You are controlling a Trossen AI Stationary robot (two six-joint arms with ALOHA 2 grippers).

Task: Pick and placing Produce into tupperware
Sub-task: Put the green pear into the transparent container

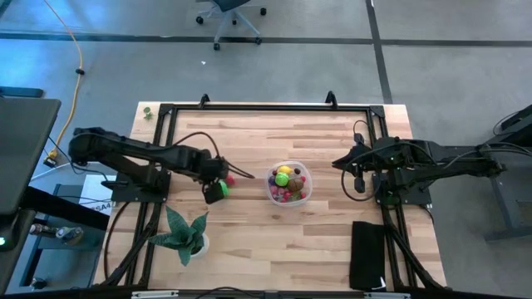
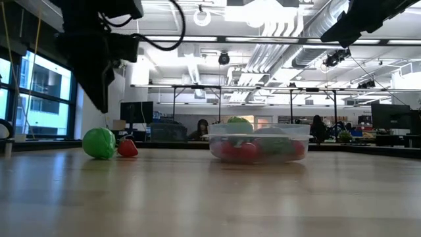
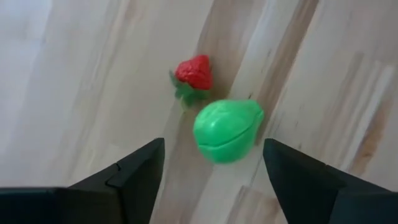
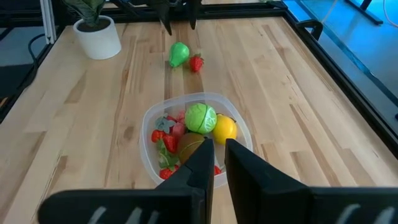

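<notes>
Because two pieces lie outside the tupperware, the empty left gripper hangs wide open over the green fruit beside the strawberry, while the right gripper waits nearly closed, holding nothing.

Bright even light, soft shadows

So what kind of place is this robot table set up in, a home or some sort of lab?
Most likely a robotics lab in an open-plan office, not a home. The low view shows exposed ceiling ducts and computer monitors with people seated behind the table; the high view shows a concrete floor and a rolling office chair.
</notes>
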